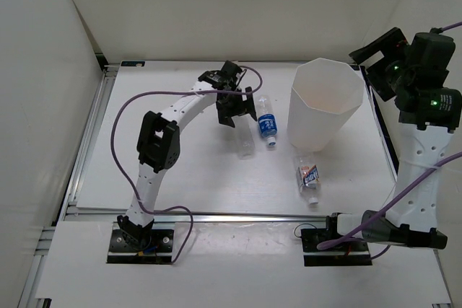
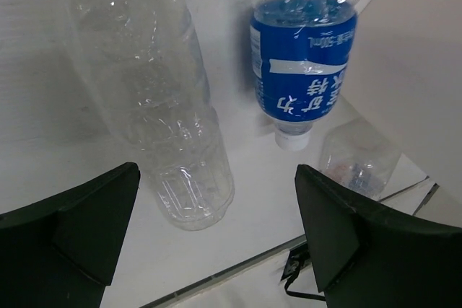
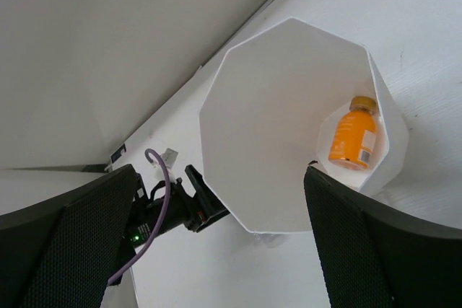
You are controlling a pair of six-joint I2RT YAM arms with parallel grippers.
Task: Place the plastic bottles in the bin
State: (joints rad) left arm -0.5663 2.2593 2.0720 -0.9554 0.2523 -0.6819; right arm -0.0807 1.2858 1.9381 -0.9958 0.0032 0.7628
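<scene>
Orange bottle [image 3: 354,140] in the bin [image 3: 274,106], others on the table [image 1: 188,185].
Right fingers [image 3: 72,250] gape empty above the bin; left fingers [image 2: 72,243] gape over the clear bottle [image 2: 159,106] beside the blue-label bottle [image 2: 303,70].

Overhead from behind, right wrist above bin [image 3: 267,99]

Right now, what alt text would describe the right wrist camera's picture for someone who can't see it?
An orange bottle sits inside the white bin, seen from above. Two dark fingers stand open at the lower corners.
</scene>
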